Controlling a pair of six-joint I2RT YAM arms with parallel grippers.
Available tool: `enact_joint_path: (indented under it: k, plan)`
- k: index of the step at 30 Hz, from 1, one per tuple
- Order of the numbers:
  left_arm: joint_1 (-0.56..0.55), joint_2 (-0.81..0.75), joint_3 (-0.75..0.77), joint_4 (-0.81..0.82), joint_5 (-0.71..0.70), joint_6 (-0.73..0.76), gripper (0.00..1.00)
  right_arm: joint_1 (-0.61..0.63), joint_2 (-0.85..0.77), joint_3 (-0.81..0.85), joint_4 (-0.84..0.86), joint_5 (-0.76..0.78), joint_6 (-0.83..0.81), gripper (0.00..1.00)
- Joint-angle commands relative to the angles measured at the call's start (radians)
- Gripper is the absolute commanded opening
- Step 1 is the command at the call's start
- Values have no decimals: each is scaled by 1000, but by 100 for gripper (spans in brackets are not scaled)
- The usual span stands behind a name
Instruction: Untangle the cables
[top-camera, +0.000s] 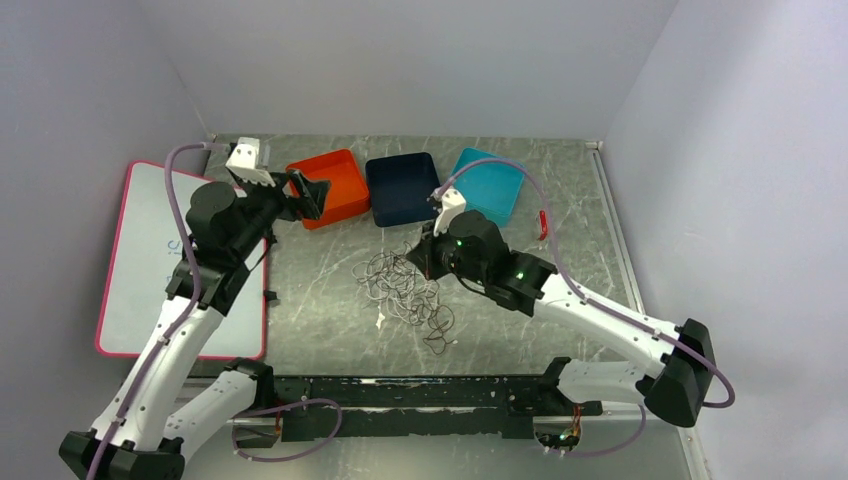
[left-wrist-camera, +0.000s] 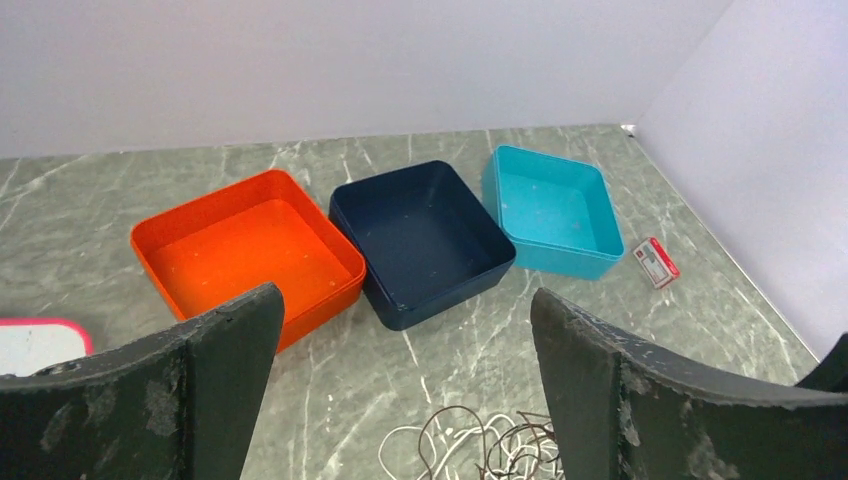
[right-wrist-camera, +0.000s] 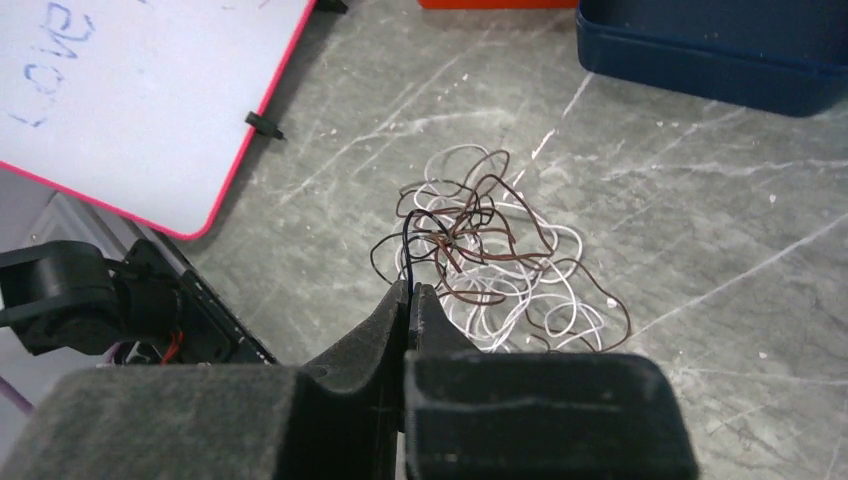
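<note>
The right hand (right-wrist-camera: 412, 290) clamped one black cable (right-wrist-camera: 406, 250); with the left hand (left-wrist-camera: 405, 310) open and away, pulling could have dragged all the tangled cables (right-wrist-camera: 500, 270) along.

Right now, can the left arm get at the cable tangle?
Probably yes. The left claw is open, raised near the orange bin, with bare table between it and the cables. The right claw, shut on a black cable, crowds only the right side.
</note>
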Motion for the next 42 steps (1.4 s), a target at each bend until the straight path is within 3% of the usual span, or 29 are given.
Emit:
enact_joint_path:
  k: [1, 8, 21, 28, 33, 42]
  plan:
    - [-6, -18, 17, -8, 106, 25, 98, -1, -10, 79, -24, -31, -30, 0]
    - [-6, -85, -110, 208, 300, -14, 96, -1, -46, 154, -13, -49, -18, 0]
    - [-7, -29, -149, 484, 611, -147, 95, -4, 17, 373, -24, -83, -4, 0]
    - [-7, 3, -142, 579, 738, -185, 95, -6, 51, 411, -29, -91, 15, 0]
    - [-23, 19, -158, 599, 761, -208, 96, -7, 75, 425, -14, -95, 24, 0]
    - [-160, 37, -187, 596, 629, -174, 99, -13, 96, 435, 1, -100, 34, 0]
